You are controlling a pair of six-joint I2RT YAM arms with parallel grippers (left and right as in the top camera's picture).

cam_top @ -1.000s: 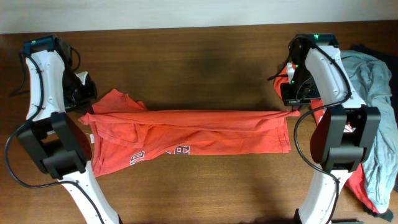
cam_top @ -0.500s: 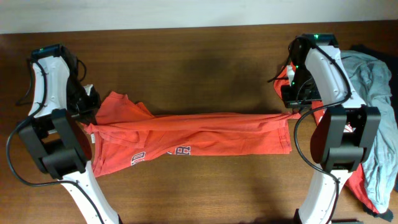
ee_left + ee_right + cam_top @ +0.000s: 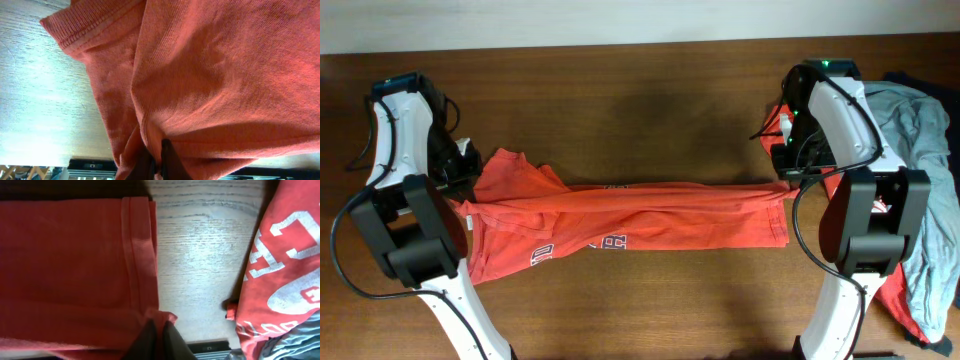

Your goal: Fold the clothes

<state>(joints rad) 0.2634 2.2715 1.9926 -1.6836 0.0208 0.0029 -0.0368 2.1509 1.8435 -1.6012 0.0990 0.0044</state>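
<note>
Left tool is narrow, pinching the orange-red T-shirt at its left edge. The shirt lies mid-bench, stretched left to right and doubled into a long band. Right tool is narrow, pinching the hem corner. At far right the grey-blue shirt and second red shirt sit heaped and unfolded. Judged: first fold only, most work left.

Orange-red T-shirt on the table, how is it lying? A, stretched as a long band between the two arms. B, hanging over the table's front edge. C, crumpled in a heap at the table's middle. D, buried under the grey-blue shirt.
A: the overhead view shows the orange-red T-shirt running as a long band across the table, from the left claw to the right claw.
</note>
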